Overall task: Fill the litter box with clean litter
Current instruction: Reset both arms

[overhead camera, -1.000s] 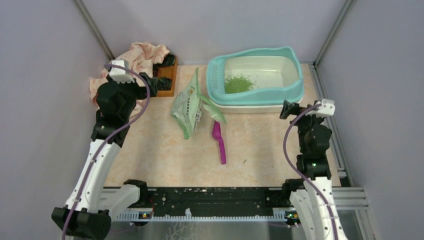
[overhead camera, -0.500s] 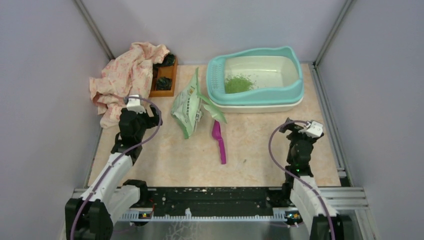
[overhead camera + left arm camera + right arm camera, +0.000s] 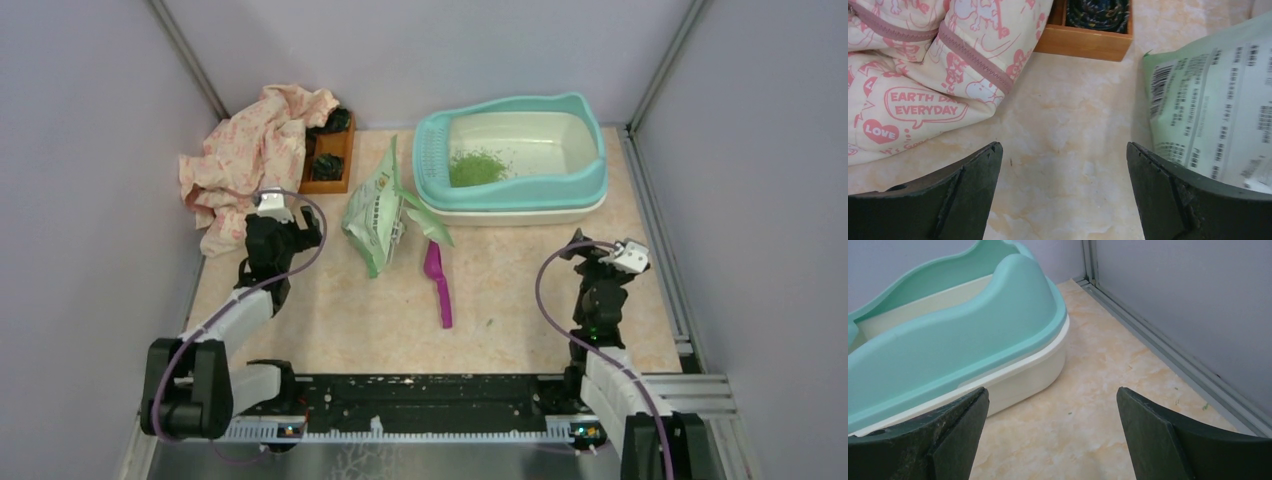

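Litter box (image 3: 520, 192): set ahead and to the left of the right tool (image 3: 1052, 390), near it but not touched. A small patch of litter (image 3: 476, 167) is seen in the cream basin toward the perforated end. Most of the basin floor is bare, so the fill is judged barely begun.

Both tools are seen with jaws wide apart and nothing is held. For the left tool (image 3: 1063, 146), the bag (image 3: 1213, 105) is just ahead to its right, the cloth (image 3: 923, 75) is ahead to its left, and the wooden tray (image 3: 1083, 42) is further ahead. None of these is contacted. The scoop (image 3: 438, 283) is laid on the surface (image 3: 340, 320) right of the left tool, past the bag.

Handling, judged:
- **Litter:** loose, light grains that cannot be pinched and are easily scattered, so they are best carried in the bag or scoop.
- **Bag:** thin, soft, slippery film that is expected to sag. It should be taken at a flat edge or corner. Which end is open cannot be told.
- **Scoop:** stiff and light, to be taken by its narrow handle.
- **Box:** rigid and bulky, and no lifting is needed.
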`<action>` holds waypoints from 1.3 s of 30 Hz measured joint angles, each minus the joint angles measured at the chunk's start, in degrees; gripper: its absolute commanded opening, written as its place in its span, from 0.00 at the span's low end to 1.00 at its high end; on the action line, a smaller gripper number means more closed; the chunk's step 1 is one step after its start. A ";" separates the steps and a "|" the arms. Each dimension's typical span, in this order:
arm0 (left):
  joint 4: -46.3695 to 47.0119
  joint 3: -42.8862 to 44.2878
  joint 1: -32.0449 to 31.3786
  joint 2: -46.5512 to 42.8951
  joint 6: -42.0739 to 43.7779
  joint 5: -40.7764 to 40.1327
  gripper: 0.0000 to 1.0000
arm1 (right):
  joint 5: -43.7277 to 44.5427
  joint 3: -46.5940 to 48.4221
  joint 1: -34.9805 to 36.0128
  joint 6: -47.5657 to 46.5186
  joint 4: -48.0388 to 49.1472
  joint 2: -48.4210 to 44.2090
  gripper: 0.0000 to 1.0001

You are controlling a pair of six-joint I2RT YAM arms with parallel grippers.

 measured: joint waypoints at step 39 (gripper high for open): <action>40.24 -10.32 7.76 22.62 3.32 10.91 0.99 | 0.02 -0.02 7.52 -11.72 33.44 37.97 0.98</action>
